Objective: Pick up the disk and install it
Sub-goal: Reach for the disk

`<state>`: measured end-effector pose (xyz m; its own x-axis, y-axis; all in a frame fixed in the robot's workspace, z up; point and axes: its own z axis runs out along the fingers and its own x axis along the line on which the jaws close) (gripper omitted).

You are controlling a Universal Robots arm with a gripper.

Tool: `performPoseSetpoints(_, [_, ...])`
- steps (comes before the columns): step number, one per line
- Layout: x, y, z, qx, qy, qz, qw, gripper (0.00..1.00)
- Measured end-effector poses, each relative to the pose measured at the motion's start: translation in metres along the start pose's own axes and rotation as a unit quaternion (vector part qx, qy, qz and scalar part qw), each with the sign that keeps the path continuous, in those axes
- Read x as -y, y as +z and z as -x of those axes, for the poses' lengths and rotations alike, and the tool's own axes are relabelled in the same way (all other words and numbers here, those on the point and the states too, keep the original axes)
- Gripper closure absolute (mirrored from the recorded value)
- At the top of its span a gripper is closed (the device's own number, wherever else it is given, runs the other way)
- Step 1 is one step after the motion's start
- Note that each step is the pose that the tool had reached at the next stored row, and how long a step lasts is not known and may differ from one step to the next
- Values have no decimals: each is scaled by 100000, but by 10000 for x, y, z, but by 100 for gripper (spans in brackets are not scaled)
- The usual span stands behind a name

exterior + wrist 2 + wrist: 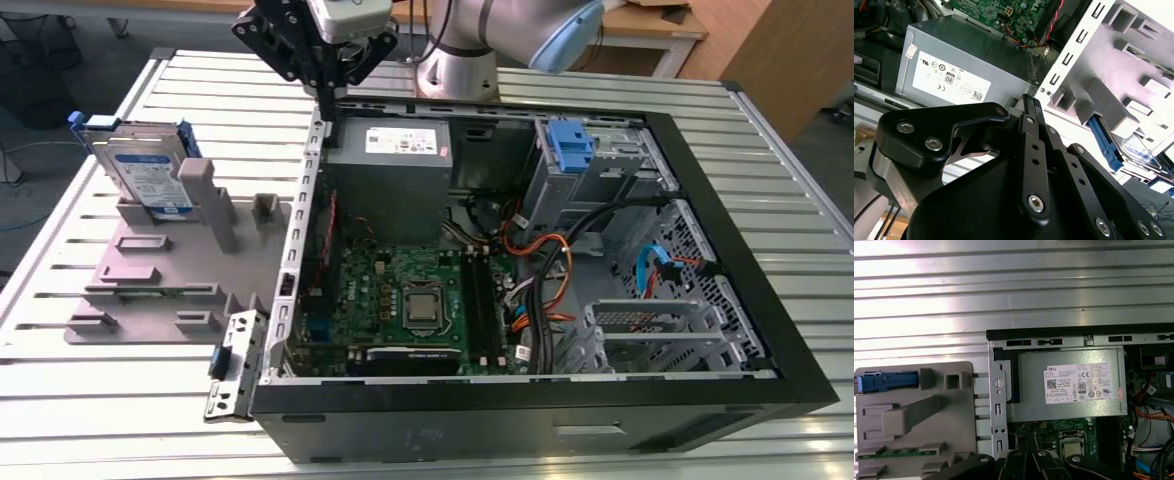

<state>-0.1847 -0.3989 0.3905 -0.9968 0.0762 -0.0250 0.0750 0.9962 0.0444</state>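
The disk (140,170), a silver drive with a white-and-blue label in a blue caddy, stands on edge in the grey fixture (174,250) at the exterior view's left. It appears edge-on as a blue strip in the first wrist view (884,382), and partly behind a fixture post in the second wrist view (1134,150). My gripper (324,95) hangs above the far left corner of the open computer case (534,400), to the right of the disk and well apart from it. Its black fingers (1029,115) are shut together with nothing between them.
Inside the case lie the grey power-supply box (390,150), the green motherboard (400,290), a bundle of cables (561,260) and a blue bracket (570,148) in the drive bay. A green memory stick (147,291) sits in the fixture. Everything rests on a slatted metal table (107,400).
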Motion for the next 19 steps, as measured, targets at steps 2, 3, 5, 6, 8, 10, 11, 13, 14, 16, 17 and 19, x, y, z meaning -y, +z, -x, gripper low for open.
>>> performPoseSetpoints(2, [0, 0, 0, 0, 3, -2, 100000, 89])
performPoseSetpoints(3, [0, 0, -2, -1, 4, -4, 100000, 89])
performPoseSetpoints(5, [2, 0, -15, 0, 13, -3, 100000, 89])
performPoseSetpoints(6, [2, 1, -23, 3, 7, -1, 100000, 89])
performPoseSetpoints(8, [4, 3, -44, 1, 4, -4, 100000, 89])
performPoseSetpoints(10, [7, 5, -82, 8, 3, -3, 100000, 89])
performPoseSetpoints(11, [8, 6, -107, 14, 2, -1, 100000, 89])
performPoseSetpoints(13, [13, 8, -161, 34, 4, 4, 100000, 89])
performPoseSetpoints(14, [15, 9, -191, 38, 12, -5, 100000, 89])
performPoseSetpoints(16, [20, 13, -252, 58, 24, 3, 100000, 89])
performPoseSetpoints(17, [22, 15, -281, 57, 35, 3, 100000, 89])
performPoseSetpoints(19, [25, 20, -331, 58, 53, 4, 100000, 89])
